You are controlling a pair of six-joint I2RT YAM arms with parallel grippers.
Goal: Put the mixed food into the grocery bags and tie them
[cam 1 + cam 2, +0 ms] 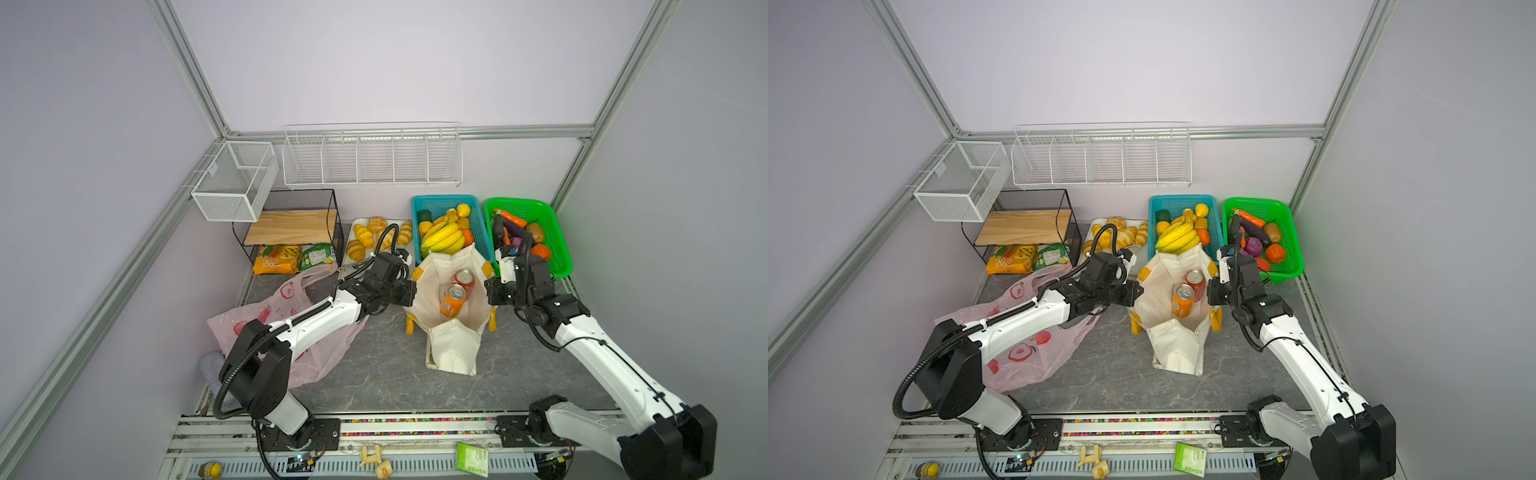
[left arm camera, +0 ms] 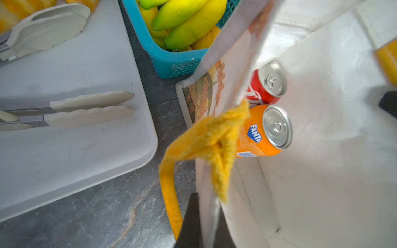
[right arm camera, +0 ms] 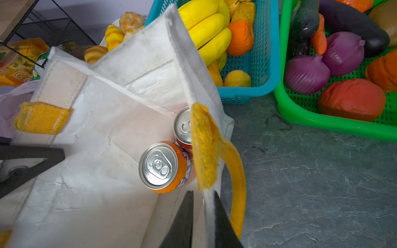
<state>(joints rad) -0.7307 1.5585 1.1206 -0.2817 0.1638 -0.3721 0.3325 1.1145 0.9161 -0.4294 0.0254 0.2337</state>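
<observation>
The rim of the canvas tote (image 1: 453, 353) is clenched by the left hand (image 2: 205, 204) and, on the opposite side, by the right hand (image 3: 203, 195). Between the hands, inside it, the orange soda can (image 1: 453, 301) and the red cola can (image 1: 464, 279) are seen side by side.

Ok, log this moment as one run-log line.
left gripper: shut on canvas tote rim | right gripper: shut on opposite rim | inside tote: orange soda can, red cola can | bananas: in blue basket
</observation>
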